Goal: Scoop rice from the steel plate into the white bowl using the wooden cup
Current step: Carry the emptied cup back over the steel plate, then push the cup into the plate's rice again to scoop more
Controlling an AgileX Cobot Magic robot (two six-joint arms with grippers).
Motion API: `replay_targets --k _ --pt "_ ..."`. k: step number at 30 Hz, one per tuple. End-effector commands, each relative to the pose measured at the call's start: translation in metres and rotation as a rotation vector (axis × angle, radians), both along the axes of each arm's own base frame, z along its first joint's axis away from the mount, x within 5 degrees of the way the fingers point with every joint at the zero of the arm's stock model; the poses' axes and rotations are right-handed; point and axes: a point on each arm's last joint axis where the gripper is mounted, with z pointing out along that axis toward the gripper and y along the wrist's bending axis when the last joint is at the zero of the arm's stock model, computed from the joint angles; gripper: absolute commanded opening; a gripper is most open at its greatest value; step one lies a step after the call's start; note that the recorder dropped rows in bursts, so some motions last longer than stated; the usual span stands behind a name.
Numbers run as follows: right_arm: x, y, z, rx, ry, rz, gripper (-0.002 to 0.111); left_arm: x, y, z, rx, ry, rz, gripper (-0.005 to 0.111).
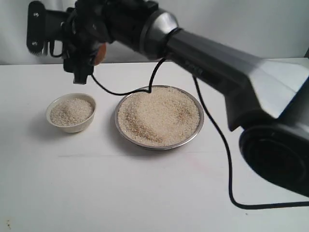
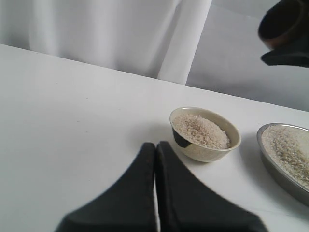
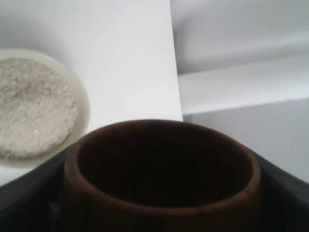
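Observation:
The steel plate [image 1: 159, 146] lies mid-table, heaped with rice [image 1: 159, 116]. To its left stands the white bowl [image 1: 72, 126], filled with rice [image 1: 71, 111]. My right gripper [image 1: 91, 55] has reached across and hangs above and behind the bowl, shut on the wooden cup [image 1: 100, 52]. In the right wrist view the wooden cup [image 3: 164, 145] shows a dark inside with no grains visible, held in the right gripper [image 3: 161, 203], and the white bowl [image 3: 82, 111] lies below. My left gripper [image 2: 155, 145] is shut and holds nothing, well above the table away from the white bowl [image 2: 203, 152].
A black cable [image 1: 227, 159] trails from the right arm across the table's right side and loops behind the plate. A white curtain [image 2: 120, 34] hangs behind the table's far edge. The steel plate's rim [image 2: 275, 169] shows beside the bowl in the left wrist view.

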Motion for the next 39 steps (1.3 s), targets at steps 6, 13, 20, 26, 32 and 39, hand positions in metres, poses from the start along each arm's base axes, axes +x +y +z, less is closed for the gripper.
replay_targets --k 6,13,20,26,32,39 --pt "0.002 -0.067 0.022 -0.191 0.256 -0.235 0.000 0.000 0.000 0.003 -0.005 -0.019 -0.004 0.000" --pt "0.024 -0.097 0.003 -0.346 0.199 -0.329 0.000 0.000 0.000 0.003 -0.005 -0.019 -0.004 0.000" --pt "0.031 -0.121 -0.039 -0.672 0.193 -0.212 0.000 0.000 0.000 0.003 -0.005 -0.019 -0.004 0.000" --pt "0.041 -0.122 -0.071 -0.807 0.145 -0.166 0.000 0.000 0.000 0.003 -0.005 -0.019 -0.004 0.000" --pt "0.053 -0.118 -0.129 -0.923 0.147 -0.125 0.000 0.000 0.000 0.003 -0.005 -0.019 -0.004 0.000" --pt "0.058 -0.117 -0.155 -0.970 0.136 -0.099 0.000 0.000 0.000 0.003 -0.005 -0.019 -0.004 0.000"
